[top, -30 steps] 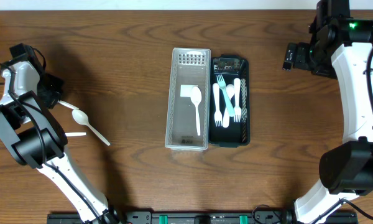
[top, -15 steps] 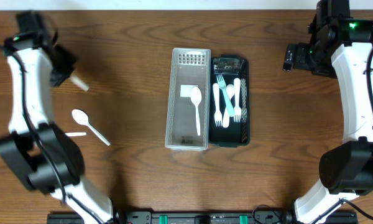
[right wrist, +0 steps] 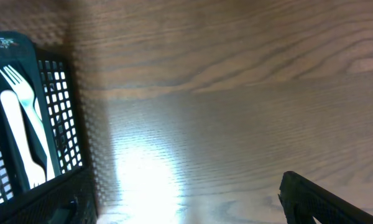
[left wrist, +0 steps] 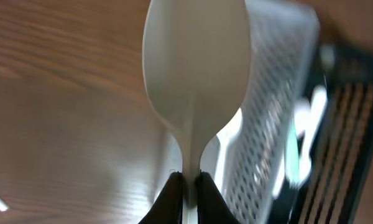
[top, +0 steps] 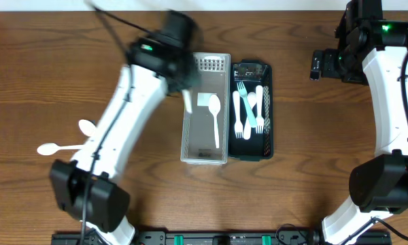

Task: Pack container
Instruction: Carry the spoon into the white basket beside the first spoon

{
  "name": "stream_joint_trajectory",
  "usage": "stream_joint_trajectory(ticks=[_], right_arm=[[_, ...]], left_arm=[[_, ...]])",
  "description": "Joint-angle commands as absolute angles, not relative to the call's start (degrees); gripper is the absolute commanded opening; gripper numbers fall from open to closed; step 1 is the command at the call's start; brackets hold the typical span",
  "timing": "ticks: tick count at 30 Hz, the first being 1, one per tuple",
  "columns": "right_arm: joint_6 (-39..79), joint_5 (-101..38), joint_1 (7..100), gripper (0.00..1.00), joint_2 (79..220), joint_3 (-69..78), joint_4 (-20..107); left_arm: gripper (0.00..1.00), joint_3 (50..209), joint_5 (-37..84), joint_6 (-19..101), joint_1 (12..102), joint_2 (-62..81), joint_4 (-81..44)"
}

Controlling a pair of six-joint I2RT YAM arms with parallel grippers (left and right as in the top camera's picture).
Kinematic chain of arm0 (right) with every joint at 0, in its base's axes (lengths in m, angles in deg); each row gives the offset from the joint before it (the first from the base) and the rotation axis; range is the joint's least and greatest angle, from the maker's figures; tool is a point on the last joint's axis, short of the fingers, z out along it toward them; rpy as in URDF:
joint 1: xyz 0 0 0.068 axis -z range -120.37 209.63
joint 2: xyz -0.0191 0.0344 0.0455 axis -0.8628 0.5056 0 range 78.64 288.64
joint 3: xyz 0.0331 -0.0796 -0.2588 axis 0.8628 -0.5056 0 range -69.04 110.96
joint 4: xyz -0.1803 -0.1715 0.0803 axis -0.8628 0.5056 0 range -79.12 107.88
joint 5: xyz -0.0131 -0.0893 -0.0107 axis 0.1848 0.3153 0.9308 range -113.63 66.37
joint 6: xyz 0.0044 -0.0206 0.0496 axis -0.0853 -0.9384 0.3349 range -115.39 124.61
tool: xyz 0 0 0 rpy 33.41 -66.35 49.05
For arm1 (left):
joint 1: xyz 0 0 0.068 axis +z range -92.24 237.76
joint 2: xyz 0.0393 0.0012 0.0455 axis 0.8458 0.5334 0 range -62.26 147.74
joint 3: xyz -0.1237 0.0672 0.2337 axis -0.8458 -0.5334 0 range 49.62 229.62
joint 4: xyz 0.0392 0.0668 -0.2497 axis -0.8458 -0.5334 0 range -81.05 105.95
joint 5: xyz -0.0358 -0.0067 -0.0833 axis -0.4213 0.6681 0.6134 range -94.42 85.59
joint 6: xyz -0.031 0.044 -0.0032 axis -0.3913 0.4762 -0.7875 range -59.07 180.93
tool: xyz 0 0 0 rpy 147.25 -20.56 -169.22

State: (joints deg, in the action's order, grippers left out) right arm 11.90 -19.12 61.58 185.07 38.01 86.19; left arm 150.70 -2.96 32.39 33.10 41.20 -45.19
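Note:
My left gripper (top: 184, 85) is shut on the handle of a white plastic spoon (left wrist: 196, 62) and holds it at the left rim of the white perforated basket (top: 205, 158). The overhead view is blurred there. In the left wrist view the jaws (left wrist: 188, 186) pinch the handle, the bowl points away, and the white basket (left wrist: 280, 93) lies just to the right. One white spoon (top: 215, 116) lies inside it. The black basket (top: 251, 151) beside it holds several white forks (top: 248, 112). My right gripper (top: 317, 66) is open and empty over bare table, right of the black basket (right wrist: 56, 118).
Two white spoons lie loose on the table at the left, one (top: 86, 126) partly under my left arm and one (top: 53, 148) nearer the front. The baskets stand side by side mid-table. The arm bases are at the front edge.
My left arm has swung fast from the far left of the table to the white basket, carrying the spoon. The right arm has not moved.

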Motion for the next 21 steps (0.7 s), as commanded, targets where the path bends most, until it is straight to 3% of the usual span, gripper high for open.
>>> stream_joint_trajectory(ticks=[1, 11, 12, 13, 15, 18, 21], right_arm=[[10.78, -18.97, 61.93, 0.99, 185.40, 37.77, 86.32], [11.44, -19.62, 63.24, 0.99, 185.40, 37.77, 86.50], [11.44, -19.64, 63.49, 0.99, 185.40, 37.77, 86.54], [11.42, -19.64, 63.66, 0.99, 185.40, 37.77, 86.54], [11.42, -19.62, 64.03, 0.99, 185.40, 37.77, 86.54], [11.42, -19.64, 65.06, 0.99, 185.40, 37.77, 86.50], [11.40, -19.62, 66.50, 0.99, 185.40, 37.77, 86.52]], left_arm=[[0.06, 148.27, -3.42, 34.84, 28.18, 44.76, -45.35], [0.07, 147.42, -3.53, 35.02, 25.60, 53.81, -45.28], [0.24, 147.46, -3.53, 35.26, 25.60, 53.77, -45.28], [0.47, 147.68, -3.53, 35.76, 25.60, 53.46, -45.30], [0.75, 148.12, -3.57, 37.16, 25.60, 52.45, -45.26], [0.89, 149.25, -4.36, 38.49, 25.67, 50.07, -45.39], [0.92, 149.73, -7.88, 37.75, 26.23, 46.29, -45.59]])
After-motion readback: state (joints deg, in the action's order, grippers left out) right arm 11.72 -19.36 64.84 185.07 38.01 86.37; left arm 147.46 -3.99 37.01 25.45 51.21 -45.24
